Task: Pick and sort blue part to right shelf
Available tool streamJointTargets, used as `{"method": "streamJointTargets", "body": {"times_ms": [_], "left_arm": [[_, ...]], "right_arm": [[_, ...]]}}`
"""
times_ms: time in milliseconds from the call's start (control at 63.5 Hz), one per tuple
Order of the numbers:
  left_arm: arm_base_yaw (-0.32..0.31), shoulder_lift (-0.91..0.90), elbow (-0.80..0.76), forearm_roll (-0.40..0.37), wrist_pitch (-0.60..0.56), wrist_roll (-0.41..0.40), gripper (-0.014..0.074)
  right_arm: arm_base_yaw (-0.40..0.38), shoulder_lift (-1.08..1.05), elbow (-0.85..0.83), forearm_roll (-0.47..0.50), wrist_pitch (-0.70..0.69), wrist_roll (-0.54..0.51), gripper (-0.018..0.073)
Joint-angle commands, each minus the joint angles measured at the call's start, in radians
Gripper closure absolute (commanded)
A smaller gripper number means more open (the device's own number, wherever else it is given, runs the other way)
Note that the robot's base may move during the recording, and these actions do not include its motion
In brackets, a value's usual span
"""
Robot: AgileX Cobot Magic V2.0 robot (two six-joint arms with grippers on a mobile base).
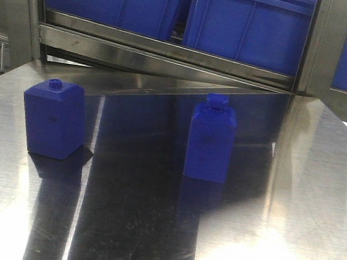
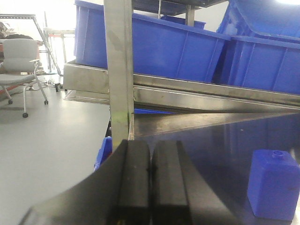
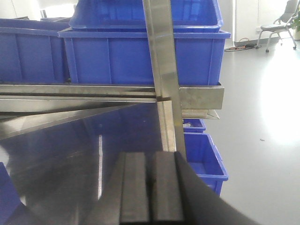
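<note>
Two blue parts stand upright on the steel table (image 1: pixel 145 230): one (image 1: pixel 54 119) at the left and one (image 1: pixel 211 139) near the middle. Behind the table rises the right shelf (image 1: pixel 344 103), a stainless rack with a flat front rail that carries large blue bins (image 1: pixel 248 23). Neither gripper shows in the front view. My left gripper (image 2: pixel 150 146) is shut and empty, low over the table's left edge, with a blue part (image 2: pixel 273 183) to its right. At the table's right edge my right gripper (image 3: pixel 150 155) is also shut, holding nothing.
A steel rack post (image 2: pixel 118 70) stands just ahead of the left gripper, and another post (image 3: pixel 164 70) ahead of the right one. Open blue bins (image 3: pixel 204 157) sit on the floor to the right. An office chair (image 2: pixel 18 61) is at far left.
</note>
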Motion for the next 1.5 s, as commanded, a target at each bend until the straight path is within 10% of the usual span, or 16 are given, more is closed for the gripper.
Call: {"method": "streamJointTargets", "body": {"times_ms": [0, 961, 1480], "left_arm": [[-0.006, -0.024, 0.024, -0.001, -0.082, -0.008, 0.0473], [-0.006, -0.024, 0.024, -0.001, -0.082, -0.008, 0.0473], [-0.006, -0.024, 0.024, -0.001, -0.082, -0.008, 0.0473]], "right_arm": [[-0.004, -0.022, -0.023, -0.010, -0.089, -0.003, 0.0503], [-0.003, 0.006, -0.112, -0.031, 0.002, -0.003, 0.0503], [0.071, 0.486, -0.467, -0.220, 0.193, 0.053, 0.0503]]}}
